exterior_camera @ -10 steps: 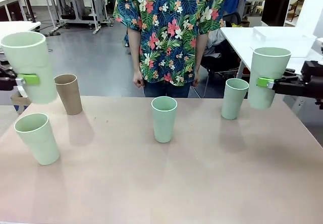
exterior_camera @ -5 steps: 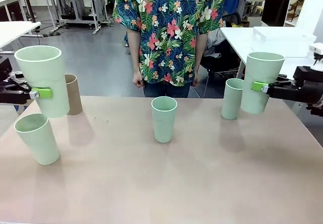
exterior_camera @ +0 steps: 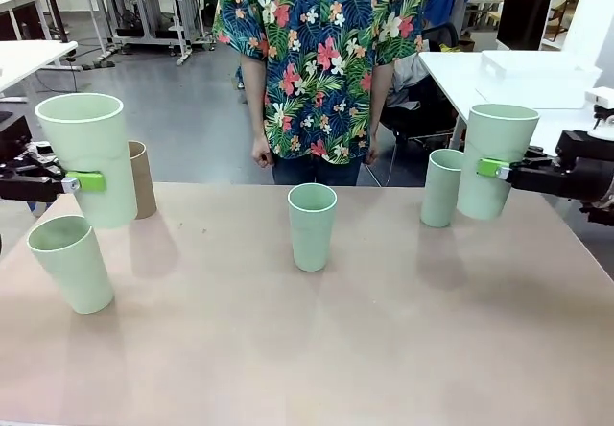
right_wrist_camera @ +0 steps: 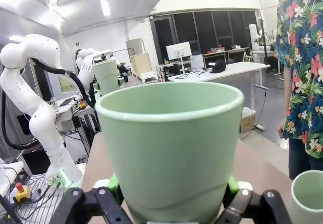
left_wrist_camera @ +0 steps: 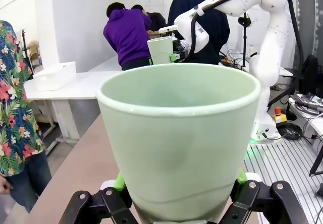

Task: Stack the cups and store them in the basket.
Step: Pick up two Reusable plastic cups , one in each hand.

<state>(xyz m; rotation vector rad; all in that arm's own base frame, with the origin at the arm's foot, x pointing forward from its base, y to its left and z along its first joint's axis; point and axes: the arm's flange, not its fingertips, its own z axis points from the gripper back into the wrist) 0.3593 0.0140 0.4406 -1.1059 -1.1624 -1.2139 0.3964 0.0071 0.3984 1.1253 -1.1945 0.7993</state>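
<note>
Front view: your left claw is clamped on a raised mint cup, with the tan cup just behind it and a low mint cup just under it on the tabletop. Your right claw is clamped on a second raised cup just beside a standing cup. Judged risk: a raised base catches a neighbour's rim on descent and tips it.

Left wrist view: the pads pinch the tapered wall low, so the cup may slip or tilt in the grip; no print is readable. Right wrist view: the pads make the same low pinch, the standing cup's rim lies close beside the claw, and no labels are legible.
</note>
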